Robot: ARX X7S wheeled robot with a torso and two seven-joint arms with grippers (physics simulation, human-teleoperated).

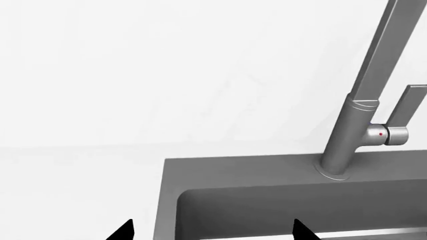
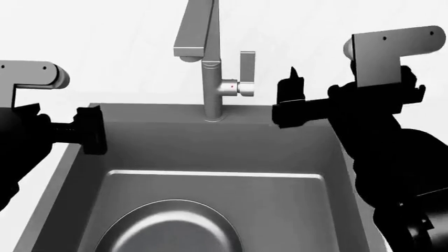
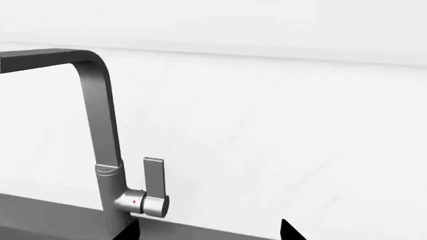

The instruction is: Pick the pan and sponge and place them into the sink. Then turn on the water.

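Grey rectangular metal sink shows in the lower right of the left wrist view; its back rim carries the tall grey faucet with side lever. The left end effector shows two tips spread apart, nothing between.

Head view: the round dark grey pan lies in the basin. The right end effector hovers just beside the lever.

Right wrist view: tips apart, clear white wall behind the faucet.

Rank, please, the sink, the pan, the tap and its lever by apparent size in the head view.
1. sink, largest by far.
2. pan, though cut off by the picture's edge.
3. tap, which comes close to the pan, so that order is unsure.
4. lever, smallest.
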